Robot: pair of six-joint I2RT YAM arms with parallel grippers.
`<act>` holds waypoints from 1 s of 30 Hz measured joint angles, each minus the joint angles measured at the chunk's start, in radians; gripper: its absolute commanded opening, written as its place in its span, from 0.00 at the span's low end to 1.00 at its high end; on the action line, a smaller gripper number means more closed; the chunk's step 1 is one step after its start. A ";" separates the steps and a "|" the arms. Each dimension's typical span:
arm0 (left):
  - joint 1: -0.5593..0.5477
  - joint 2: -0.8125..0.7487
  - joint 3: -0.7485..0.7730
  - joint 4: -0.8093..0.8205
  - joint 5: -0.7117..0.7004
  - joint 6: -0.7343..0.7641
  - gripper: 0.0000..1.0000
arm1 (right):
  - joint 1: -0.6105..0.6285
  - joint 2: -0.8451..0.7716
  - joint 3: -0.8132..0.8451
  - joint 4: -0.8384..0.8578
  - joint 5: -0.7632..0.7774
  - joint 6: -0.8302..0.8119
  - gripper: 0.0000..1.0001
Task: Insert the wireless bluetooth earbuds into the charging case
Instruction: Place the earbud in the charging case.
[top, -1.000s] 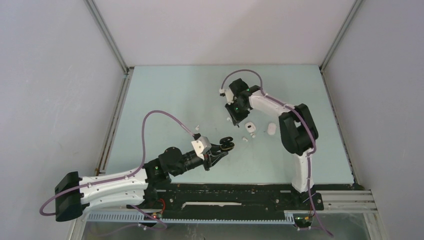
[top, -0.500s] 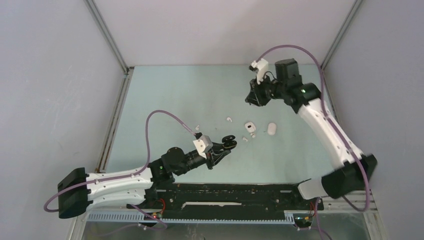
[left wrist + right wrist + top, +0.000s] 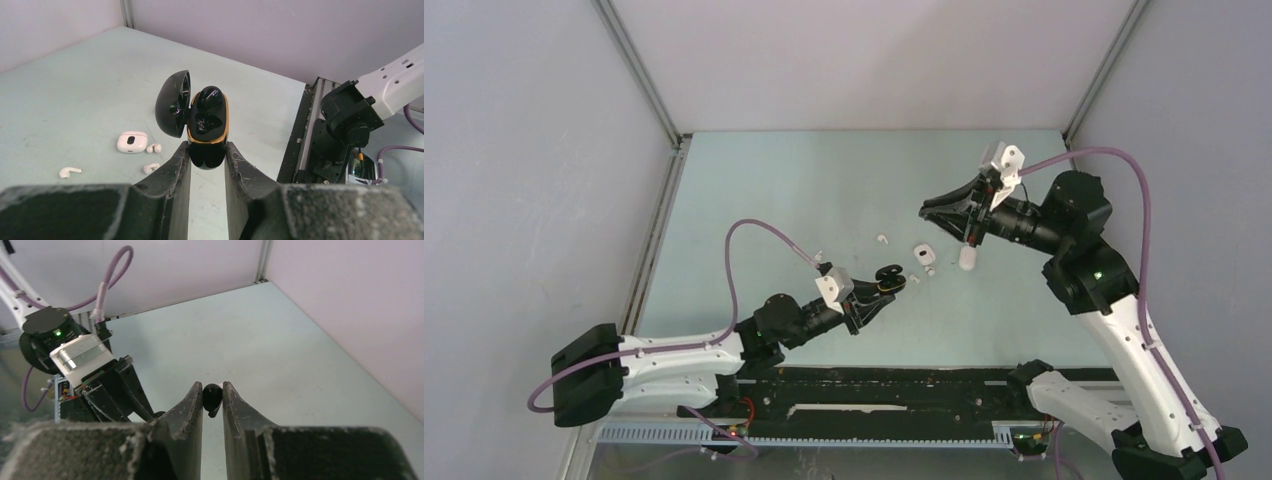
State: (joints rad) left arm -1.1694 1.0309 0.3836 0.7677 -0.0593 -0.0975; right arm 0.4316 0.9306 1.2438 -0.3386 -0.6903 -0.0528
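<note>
Right arm has lifted up from the table, and the right gripper now points left over the middle of the pale green table. Left arm has eased forward a little. The right gripper is closed on a small glossy black earbud, pinched at the very fingertips. The left gripper is clamped on the lower body of a glossy black charging case with a gold rim, held off the table with its hinged lid swung open to one side. Risks: the shallow pinch may let the bud twist or drop among the loose white stemmed earbuds below. With both pieces in the air, a small misalignment would set the bud on the rim rather than in a well. A downward push could rotate the case in the left jaws, and a finger could catch the lid. Hard to make out: one well seems to hold a bud already, but the dark gloss hides whether the other is free. The bud's orientation between the right fingers is unreadable. The right wrist view barely shows the case. From above, the bud is too small to see. A closed white case and a closed white oval case lie near each other on the table.
</note>
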 measured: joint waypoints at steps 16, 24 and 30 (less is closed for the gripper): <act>0.000 0.040 0.062 0.158 0.037 -0.058 0.00 | 0.182 -0.094 -0.236 0.246 -0.019 0.019 0.00; 0.000 0.066 0.095 0.190 0.081 -0.103 0.00 | 0.210 -0.101 -0.262 0.298 -0.049 0.020 0.00; 0.000 0.097 0.118 0.195 0.105 -0.122 0.00 | 0.218 -0.115 -0.301 0.337 -0.049 0.028 0.00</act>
State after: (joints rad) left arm -1.1694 1.1282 0.5018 0.9623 0.0460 -0.2192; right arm 0.6498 0.8154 0.9432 -0.0017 -0.7391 -0.0250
